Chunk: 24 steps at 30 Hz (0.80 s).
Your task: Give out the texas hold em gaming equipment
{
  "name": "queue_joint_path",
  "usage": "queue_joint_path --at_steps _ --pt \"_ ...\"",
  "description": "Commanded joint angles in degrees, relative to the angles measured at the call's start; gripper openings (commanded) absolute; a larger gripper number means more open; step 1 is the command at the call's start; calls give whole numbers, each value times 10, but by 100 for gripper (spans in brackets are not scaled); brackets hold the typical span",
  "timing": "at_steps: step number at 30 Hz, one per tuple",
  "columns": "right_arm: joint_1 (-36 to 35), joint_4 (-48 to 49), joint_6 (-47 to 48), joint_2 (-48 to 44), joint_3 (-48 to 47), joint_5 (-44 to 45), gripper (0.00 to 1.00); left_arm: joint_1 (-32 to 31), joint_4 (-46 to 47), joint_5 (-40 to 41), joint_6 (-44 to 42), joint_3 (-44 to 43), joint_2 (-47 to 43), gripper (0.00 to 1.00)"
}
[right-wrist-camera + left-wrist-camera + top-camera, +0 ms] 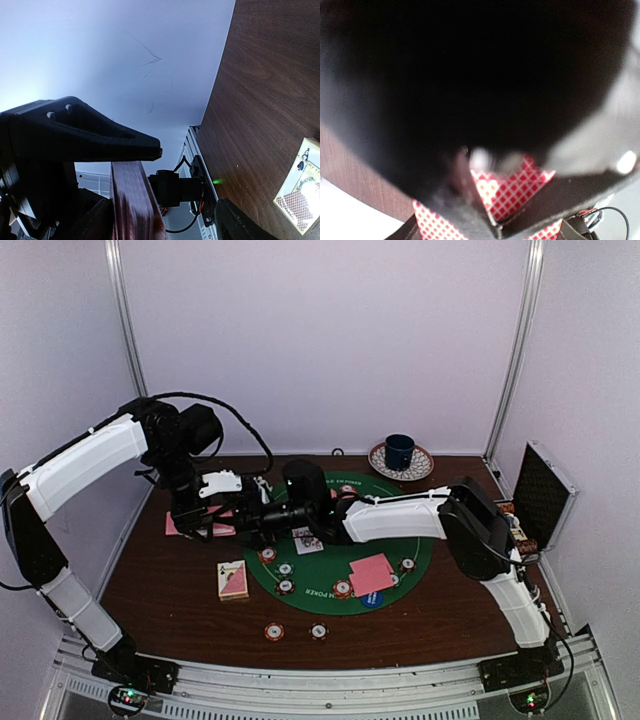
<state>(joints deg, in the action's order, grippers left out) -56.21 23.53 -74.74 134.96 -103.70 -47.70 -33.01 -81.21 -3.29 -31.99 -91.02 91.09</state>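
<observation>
My left gripper (205, 520) hangs over the table's left side, shut on a stack of pink, red-checked playing cards (186, 526). The cards span its fingers in the left wrist view (512, 192), where the gripper (490, 232) is mostly blocked by the right arm's black body. My right gripper (250, 518) reaches left across the green mat (420, 550) to that stack. In the right wrist view its jaws (190, 177) stand apart, with a reddish slab (132, 205), probably cards seen edge-on, against one finger. Striped chips (285, 578) lie on the mat.
Two pink cards (372, 573) and a blue button disc (372, 598) lie on the mat's front right. A card box (233, 580) lies front left and also shows in the right wrist view (300, 200). Two chips (274, 631) sit near the front edge. A blue mug (400, 451) stands at the back and a black case (545, 495) at the right.
</observation>
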Motion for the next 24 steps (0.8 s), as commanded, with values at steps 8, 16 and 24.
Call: queue_joint_path --at_steps 8,16,24 --pt "20 -31 21 -41 51 2 71 -1 4 -7 3 -8 -9 0" --pt "8 59 -36 -42 26 4 75 -1 4 -11 3 -9 -4 0" --pt "-12 103 -81 22 -32 0 77 -1 0 -8 4 -10 -4 0"
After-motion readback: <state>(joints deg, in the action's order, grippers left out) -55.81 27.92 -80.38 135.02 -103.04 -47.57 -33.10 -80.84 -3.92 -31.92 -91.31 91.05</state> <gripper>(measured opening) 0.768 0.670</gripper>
